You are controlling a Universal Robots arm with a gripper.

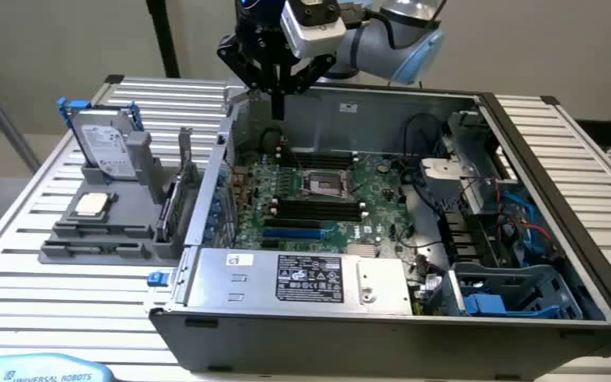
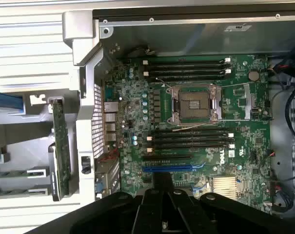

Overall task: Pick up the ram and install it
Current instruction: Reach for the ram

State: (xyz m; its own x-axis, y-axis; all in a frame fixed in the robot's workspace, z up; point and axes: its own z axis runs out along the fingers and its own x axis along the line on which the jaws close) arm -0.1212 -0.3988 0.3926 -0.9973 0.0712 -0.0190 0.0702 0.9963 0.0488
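The gripper (image 1: 278, 107) is held pointing down over the motherboard in the case (image 1: 391, 338), fingers pressed together, empty; the ram (image 2: 59, 146) is stood edgewise in the holder (image 1: 99, 239) outside, well apart

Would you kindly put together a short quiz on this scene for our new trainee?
1. True or false: the gripper is holding a ram stick.
2. Where does the hard drive stand? A) inside the computer case; B) in the grey holder on the table, at the exterior view's left; C) on top of the power supply.
3. One long motherboard slot is not black. What colour is it?

Key: 1. False, its fingers are shut on nothing. 2. B. 3. Blue.
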